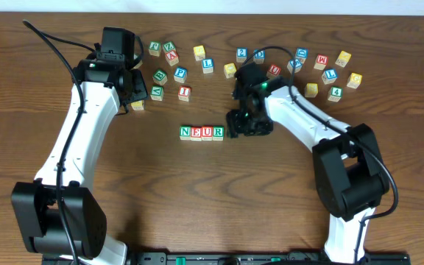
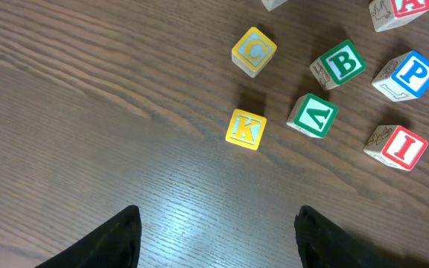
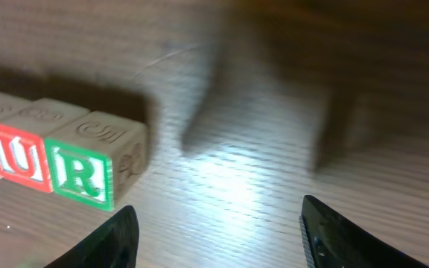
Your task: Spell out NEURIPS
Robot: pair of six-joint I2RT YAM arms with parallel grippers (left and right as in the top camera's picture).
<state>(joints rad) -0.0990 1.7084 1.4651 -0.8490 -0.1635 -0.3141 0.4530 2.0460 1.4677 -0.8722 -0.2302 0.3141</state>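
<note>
Mid-tabletop (image 1: 197,191): NEUR row (image 1: 202,132). Just beside R cube (image 3: 80,173): right gripper (image 3: 218,231), jaws apart, empty. Toward far edge: red I cube (image 2: 397,147), blue P cube (image 2: 407,75) (loose, not touching); left gripper (image 2: 216,227) nearby, jaws apart, empty.

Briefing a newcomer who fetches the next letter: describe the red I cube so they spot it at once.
Find the NEUR row in the middle. Straight beyond its N end, toward the far side, sits the I cube. Its red letter sets it apart from the green-lettered cube and blue P cube beside it.
</note>
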